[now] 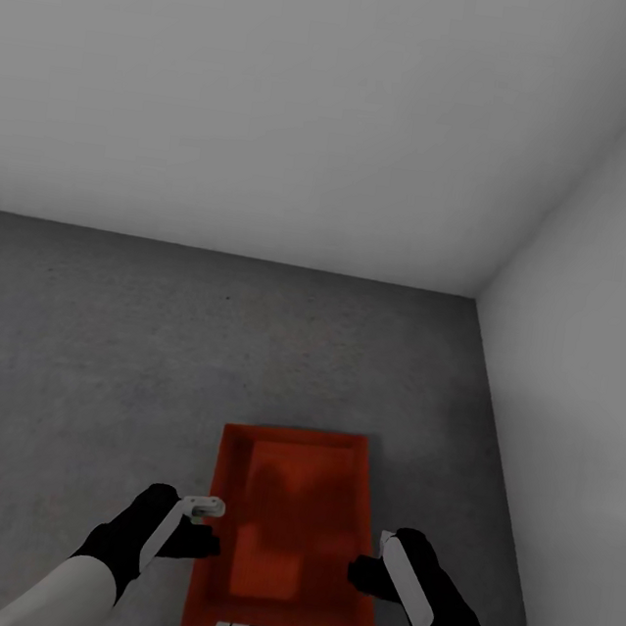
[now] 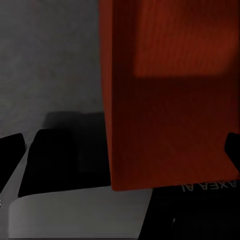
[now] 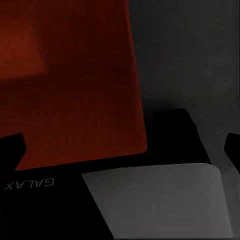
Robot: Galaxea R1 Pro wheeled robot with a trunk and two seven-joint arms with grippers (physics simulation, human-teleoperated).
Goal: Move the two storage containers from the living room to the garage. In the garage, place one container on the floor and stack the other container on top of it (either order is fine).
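L arm came in from the lower left of the head view, white forearm then black wrist, w/ the left gripper (image 1: pixel 208 529) at the left long edge of the storage container (image 1: pixel 290 527); one pale finger lay over the rim, dark part just below outside the wall, but it was wide open, not pinching that wall, and contact couldn't be confirmed. The container, orange-red, rectangular, low walls, sat centred in front of the robot's trunk, between both arms, long axis pointing away from the robot, above the dark grey speckled floor (image 1: pixel 100 354); couldn't tell if it rested on the floor or hung just off it. Inside it was darker shading, poss. shadow. In the left wrist view the ribbed orange-red container (image 2: pixel 170 100) took up most of the pic above the robot's dark base. R side: right gripper (image 1: pixel 368 567) was against the right long wall, black finger at the rim, wide open too. Right wrist view had the container (image 3: pixel 70 85) over grey floor (image 3: pixel 190 55). Plain grey-white walls (image 1: pixel 281 101) met in a corner behind and to the right.
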